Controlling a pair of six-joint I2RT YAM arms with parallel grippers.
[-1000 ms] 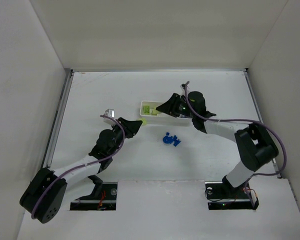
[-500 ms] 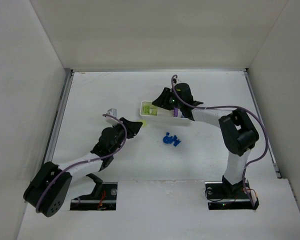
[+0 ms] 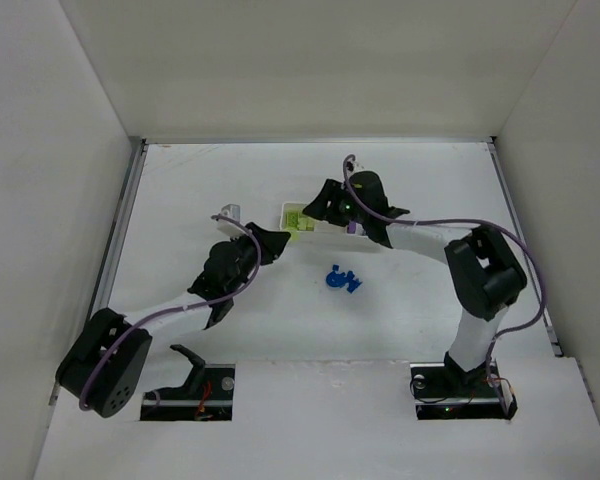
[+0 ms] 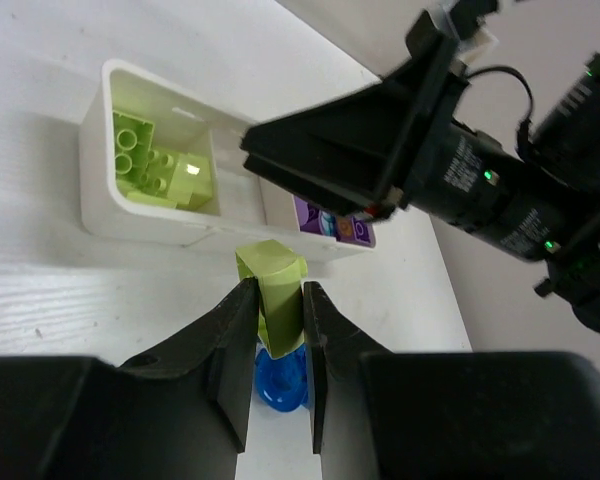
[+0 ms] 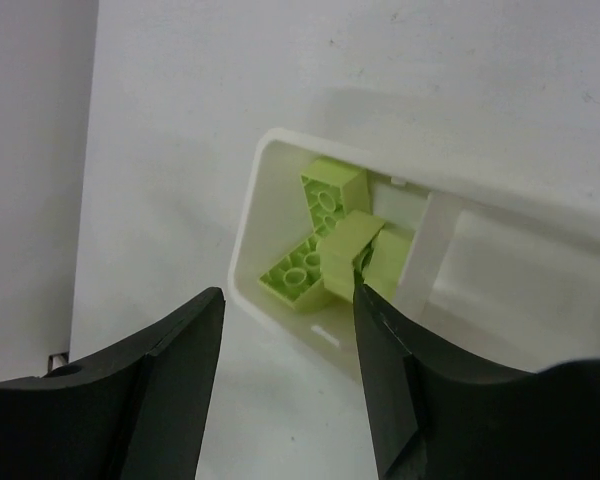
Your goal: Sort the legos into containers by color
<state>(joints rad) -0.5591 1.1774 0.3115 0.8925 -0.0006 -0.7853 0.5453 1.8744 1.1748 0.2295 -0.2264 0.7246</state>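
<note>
Blue legos [image 3: 342, 279] lie near the tray [image 4: 140, 225], on its near side. Just before its wall, the left gripper [image 4: 275, 330] pinches a lime-green brick [image 4: 277, 280], which is likely light, rigid and slick; grip its flat sides. Above the tray, the right gripper [image 5: 288, 300] stands spread and empty.
</note>
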